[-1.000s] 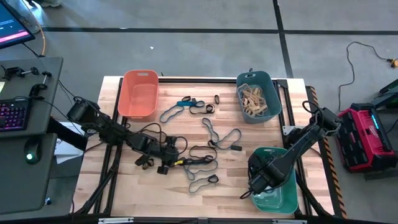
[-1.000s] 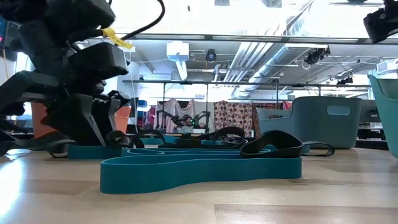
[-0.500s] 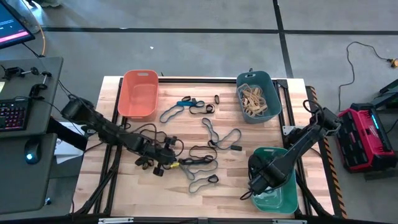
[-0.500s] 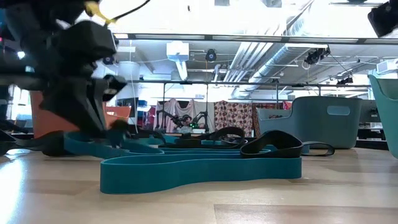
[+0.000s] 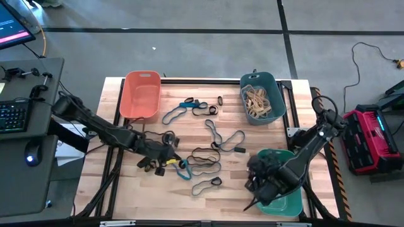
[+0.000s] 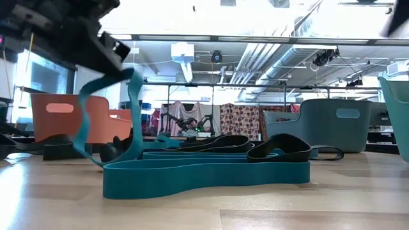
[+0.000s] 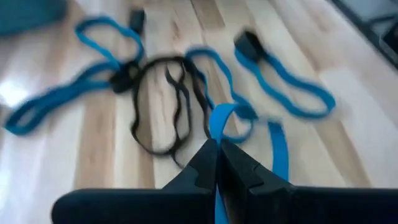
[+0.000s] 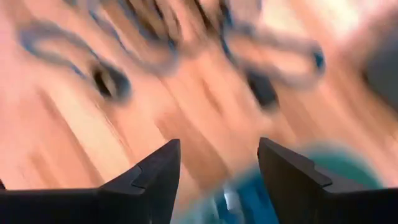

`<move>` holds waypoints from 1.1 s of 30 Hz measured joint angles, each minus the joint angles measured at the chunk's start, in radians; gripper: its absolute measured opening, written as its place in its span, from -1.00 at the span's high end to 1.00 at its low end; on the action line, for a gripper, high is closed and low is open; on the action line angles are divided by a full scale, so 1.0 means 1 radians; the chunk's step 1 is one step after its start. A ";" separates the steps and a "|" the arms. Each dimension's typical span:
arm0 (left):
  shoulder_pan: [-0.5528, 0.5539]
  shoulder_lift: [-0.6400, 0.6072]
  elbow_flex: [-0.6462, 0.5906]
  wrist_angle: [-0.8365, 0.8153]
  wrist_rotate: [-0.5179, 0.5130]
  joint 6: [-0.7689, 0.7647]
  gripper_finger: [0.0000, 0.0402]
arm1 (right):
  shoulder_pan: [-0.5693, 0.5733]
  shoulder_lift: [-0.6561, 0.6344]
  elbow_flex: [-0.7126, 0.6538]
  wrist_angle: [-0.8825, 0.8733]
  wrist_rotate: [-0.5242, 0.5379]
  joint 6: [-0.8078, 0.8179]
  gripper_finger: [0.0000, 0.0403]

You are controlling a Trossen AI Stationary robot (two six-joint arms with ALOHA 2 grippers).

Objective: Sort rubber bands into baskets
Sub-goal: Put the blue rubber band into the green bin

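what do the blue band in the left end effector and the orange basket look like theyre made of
Blue band: likely rubber or similar elastic, matte; it hangs limp and twisted from the shut left end effector. Orange basket: probably moulded plastic, smooth and slightly glossy, with rounded corners and a handle slot.

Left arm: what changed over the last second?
The left gripper closed its fingers on a blue rubber band and lifted it off the table, moving almost straight up. The right gripper stayed open and shifted slightly over the green basket. The orange basket, the blue basket and the other bands did not move.
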 joint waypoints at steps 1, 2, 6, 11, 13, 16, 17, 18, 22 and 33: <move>0.000 -0.005 0.000 0.023 -0.015 0.007 1.00 | -0.004 0.000 0.001 0.035 0.064 -0.045 -0.01; 0.003 -0.008 0.000 0.046 -0.031 0.016 1.00 | -0.012 0.000 0.001 0.067 0.131 -0.093 -0.01; 0.025 -0.011 0.000 0.141 -0.099 0.072 1.00 | -0.070 0.000 0.001 0.215 0.329 -0.257 -0.01; 0.065 -0.008 0.000 0.253 -0.106 0.096 1.00 | -0.162 0.000 0.001 0.439 0.385 -0.520 -0.01; 0.078 -0.009 0.000 0.290 -0.106 0.096 1.00 | -0.193 0.001 0.001 0.543 0.385 -0.634 -0.01; 0.086 -0.008 0.000 0.328 -0.106 0.096 1.00 | -0.236 0.001 0.001 0.672 0.375 -0.750 -0.01; 0.089 -0.008 0.000 0.341 -0.106 0.096 1.00 | -0.249 0.001 0.001 0.698 0.365 -0.772 -0.01; 0.089 -0.008 0.000 0.354 -0.106 0.096 1.00 | -0.262 0.001 0.001 0.716 0.353 -0.786 -0.01; 0.089 -0.008 -0.001 0.392 -0.106 0.103 1.00 | -0.310 0.013 0.001 0.747 0.329 -0.831 -0.01; 0.088 -0.008 -0.001 0.426 -0.146 0.115 1.00 | -0.409 0.149 0.000 1.035 0.166 -0.996 -0.01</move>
